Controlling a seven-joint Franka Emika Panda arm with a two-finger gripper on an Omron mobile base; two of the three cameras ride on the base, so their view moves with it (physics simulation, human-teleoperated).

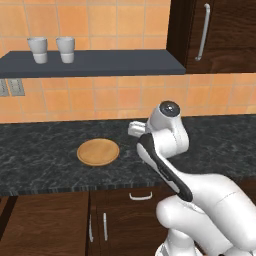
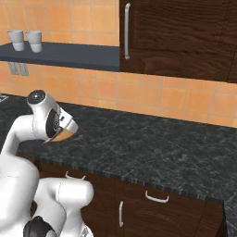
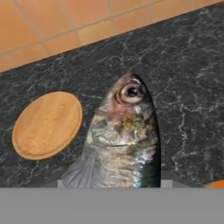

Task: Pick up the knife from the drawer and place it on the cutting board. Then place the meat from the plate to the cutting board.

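The meat (image 3: 122,140), a silver-grey fish with a big eye, fills the centre of the hand view head-up, held above the black counter. My gripper (image 1: 134,129) is shut on the meat; the fish hides the fingertips. The plate (image 3: 47,124) is a round tan wooden disc with nothing on it, lying on the counter to the left of the fish, and in the left base view the plate (image 1: 98,151) is left of the arm. A shut drawer (image 1: 140,196) with a curved silver handle sits under the counter edge. The knife and the cutting board are out of view.
A dark shelf (image 1: 90,63) on the orange tiled wall carries two white cups (image 1: 51,49). A dark wall cabinet (image 2: 176,32) with a long bar handle hangs at the right. Black marble counter (image 2: 157,143) stretches to the right of the arm.
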